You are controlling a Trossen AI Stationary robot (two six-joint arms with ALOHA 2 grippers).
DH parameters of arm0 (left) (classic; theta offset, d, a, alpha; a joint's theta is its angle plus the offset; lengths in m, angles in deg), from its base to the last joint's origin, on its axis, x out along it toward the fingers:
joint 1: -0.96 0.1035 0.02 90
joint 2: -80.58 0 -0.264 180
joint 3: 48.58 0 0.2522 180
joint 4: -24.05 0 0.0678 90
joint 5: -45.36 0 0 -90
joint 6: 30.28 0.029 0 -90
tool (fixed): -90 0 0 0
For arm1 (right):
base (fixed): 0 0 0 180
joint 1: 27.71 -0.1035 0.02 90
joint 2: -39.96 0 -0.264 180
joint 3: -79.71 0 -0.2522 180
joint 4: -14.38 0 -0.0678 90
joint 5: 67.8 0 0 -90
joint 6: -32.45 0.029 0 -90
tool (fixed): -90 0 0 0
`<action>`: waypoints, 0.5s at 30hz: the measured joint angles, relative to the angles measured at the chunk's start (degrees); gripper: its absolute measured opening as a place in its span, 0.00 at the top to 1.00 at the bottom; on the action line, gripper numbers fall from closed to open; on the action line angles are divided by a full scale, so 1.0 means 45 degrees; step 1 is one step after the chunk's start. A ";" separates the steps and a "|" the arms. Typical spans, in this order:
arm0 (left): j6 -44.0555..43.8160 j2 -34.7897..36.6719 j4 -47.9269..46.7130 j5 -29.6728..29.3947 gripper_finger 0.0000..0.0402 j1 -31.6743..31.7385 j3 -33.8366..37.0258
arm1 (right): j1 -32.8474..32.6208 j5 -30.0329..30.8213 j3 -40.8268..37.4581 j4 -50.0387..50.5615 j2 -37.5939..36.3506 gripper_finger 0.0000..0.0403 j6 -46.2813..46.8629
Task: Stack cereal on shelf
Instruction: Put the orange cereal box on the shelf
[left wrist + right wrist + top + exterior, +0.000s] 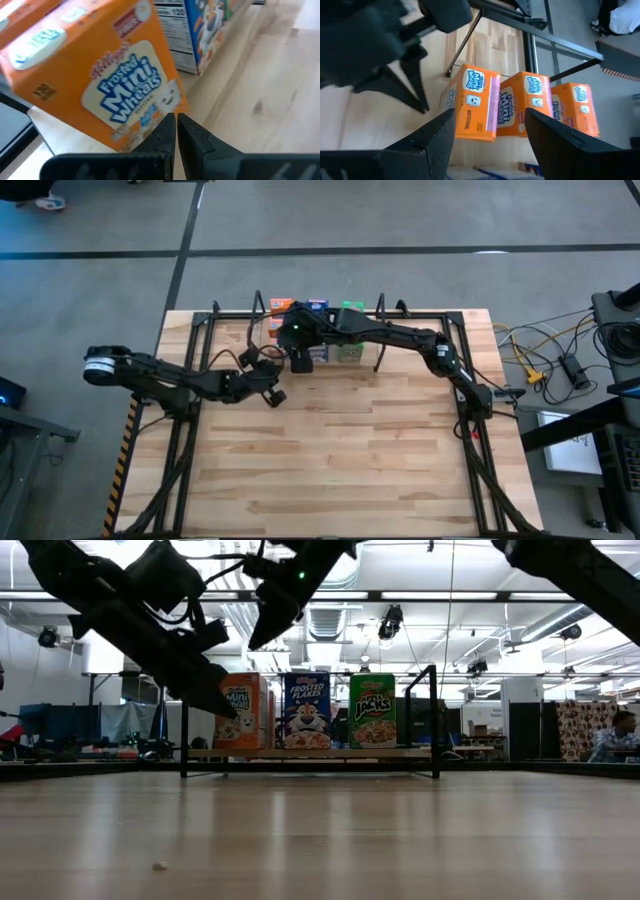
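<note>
The shelf [435, 720] stands at the table's far middle, its black rods holding cereal boxes upright on their bottoms: orange [240, 710], blue [307, 710] and green [372, 710] in front. Three orange boxes [475, 102] stand one behind the other. My left gripper [276, 394] is shut and slants down just before the front orange box [115, 75]. My right gripper [490, 140] hangs open above the orange row, clear of it; in the high view it [300, 358] covers only some of that row. My left gripper's shut fingertips [170, 122] stand at the lower edge of the front orange box's printed face [135, 135], coming from the table's near left and slanting down. Whether they touch the box, I cannot tell.
Bare wooden tabletop [350, 460] stretches from the shelf to the near edge. Black frame rods [470, 430] run along both table sides. Cables [540, 360] lie off the table's right. A person [620, 735] sits in the room beyond.
</note>
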 joint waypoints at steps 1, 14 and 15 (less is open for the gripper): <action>0.0000 0.0004 0.0007 -0.0013 1.00 0.0078 -0.0009 | -0.0027 -0.0005 0.0000 0.0105 -0.0104 0.44 0.0002; 0.0092 0.0009 0.0525 -0.0173 1.00 0.0707 -0.0006 | -0.0711 -0.0081 0.0000 0.2179 -0.1579 0.44 0.0732; 0.0097 0.0009 0.0541 -0.0182 1.00 0.0758 -0.0009 | -0.0779 -0.0094 0.0000 0.2274 -0.1703 0.44 0.0843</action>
